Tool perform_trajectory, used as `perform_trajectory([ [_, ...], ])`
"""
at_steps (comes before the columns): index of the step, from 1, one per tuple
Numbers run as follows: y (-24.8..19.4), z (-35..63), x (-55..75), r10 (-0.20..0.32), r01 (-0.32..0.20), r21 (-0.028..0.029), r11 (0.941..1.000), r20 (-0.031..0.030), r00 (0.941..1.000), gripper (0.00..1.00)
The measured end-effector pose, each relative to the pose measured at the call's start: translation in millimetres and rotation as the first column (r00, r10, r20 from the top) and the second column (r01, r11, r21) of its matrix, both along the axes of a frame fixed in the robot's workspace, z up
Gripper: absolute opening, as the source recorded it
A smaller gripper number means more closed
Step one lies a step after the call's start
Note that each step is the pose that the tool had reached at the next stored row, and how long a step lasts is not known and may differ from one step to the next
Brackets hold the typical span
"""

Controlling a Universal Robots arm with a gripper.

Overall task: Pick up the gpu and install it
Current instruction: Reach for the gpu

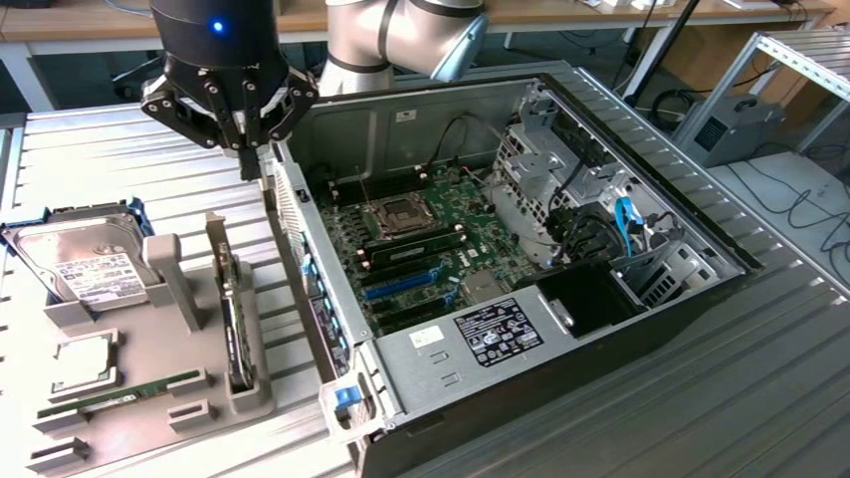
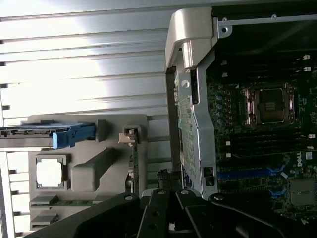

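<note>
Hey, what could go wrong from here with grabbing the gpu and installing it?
The gripper hangs shut and empty close to the case wall; moving down might clip it. The gpu stands on edge in the grey holder, so an off-centre grasp might tilt or jam it.

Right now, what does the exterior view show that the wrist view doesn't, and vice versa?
Exterior view adds: the arm, drive bays with a blue cable, and the labelled power supply. Wrist view adds: a straight-down look at the gpu standing on edge in the grey fixture. Both: the hand, shut; the hard drive; the CPU socket.
</note>
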State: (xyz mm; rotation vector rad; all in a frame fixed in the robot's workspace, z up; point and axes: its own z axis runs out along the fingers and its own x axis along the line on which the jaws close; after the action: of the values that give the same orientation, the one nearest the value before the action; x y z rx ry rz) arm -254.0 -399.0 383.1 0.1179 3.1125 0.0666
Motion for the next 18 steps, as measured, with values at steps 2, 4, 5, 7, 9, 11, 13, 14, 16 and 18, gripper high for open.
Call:
perform_trajectory([
  [2,0.0,0.0,-1.1,0.0,0.0,0.0,1.0,0.0,1.0,0.11],
  [4,0.0,-0.1,-2.3,0.0,0.0,0.0,1.0,0.0,1.0,0.11],
  [5,0.0,-0.1,-2.9,0.0,0.0,0.0,1.0,0.0,1.0,0.11],
  [7,0.0,-0.1,-4.3,0.0,0.0,0.0,1.0,0.0,1.0,0.11],
  [9,0.0,-0.1,-5.5,0.0,0.0,0.0,1.0,0.0,1.0,0.11],
  [11,0.0,-0.1,-6.4,0.0,0.0,0.0,1.0,0.0,1.0,0.11],
  [13,0.0,-0.1,-7.7,0.0,0.0,0.0,1.0,0.0,1.0,0.11],
  [14,0.0,-0.1,-9.0,0.0,0.0,0.0,1.0,0.0,1.0,0.11],
  [16,0.0,-0.1,-10.4,0.0,0.0,0.0,1.0,0.0,1.0,0.11],
  [18,0.0,-0.1,-12.6,0.0,0.0,0.0001,1.0,0.0,1.0,0.11],
])
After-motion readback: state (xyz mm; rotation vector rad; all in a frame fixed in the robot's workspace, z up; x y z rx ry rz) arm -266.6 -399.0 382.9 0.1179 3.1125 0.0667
